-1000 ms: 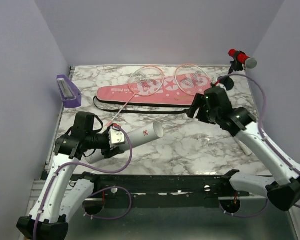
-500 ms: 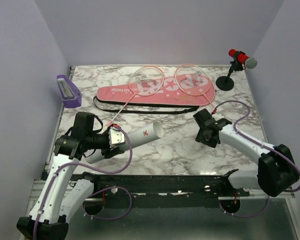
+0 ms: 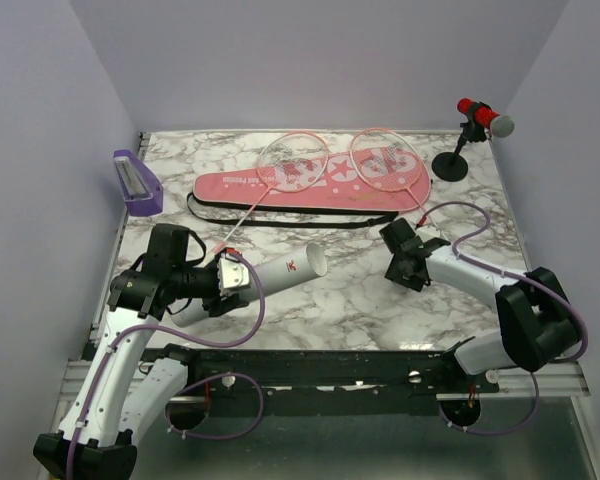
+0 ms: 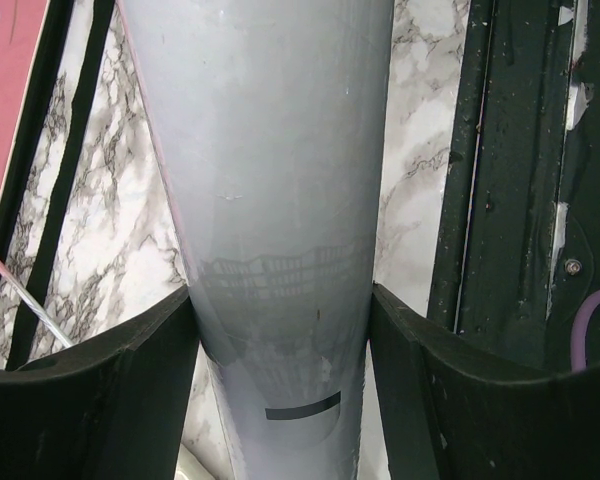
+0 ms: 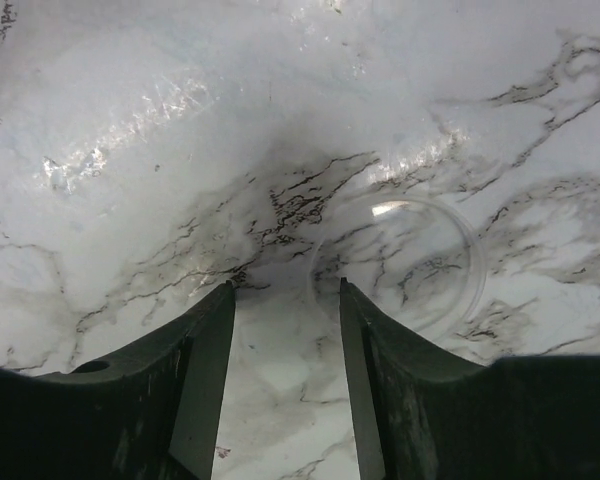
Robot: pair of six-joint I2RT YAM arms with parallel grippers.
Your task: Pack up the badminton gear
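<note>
My left gripper (image 3: 232,276) is shut on the long white tube (image 3: 282,268), which lies with its open end pointing right; the left wrist view shows the tube (image 4: 270,180) filling the space between both fingers (image 4: 110,380). My right gripper (image 3: 394,264) is open and low over the marble, right of the tube's mouth. A clear round lid (image 5: 395,262) lies flat just beyond its right fingertip. Two pink rackets (image 3: 292,165) (image 3: 385,160) rest on the pink-and-black bag (image 3: 270,190) at the back. No shuttlecock is in view.
A red-and-grey microphone on a black stand (image 3: 483,116) is at the back right. A small purple box (image 3: 137,183) sits at the back left by the wall. The bag's black strap (image 3: 280,222) trails in front of the bag.
My right arm has dropped from above the bag's right end down to the tabletop, nearer and slightly left. The left arm and tube have not moved.
</note>
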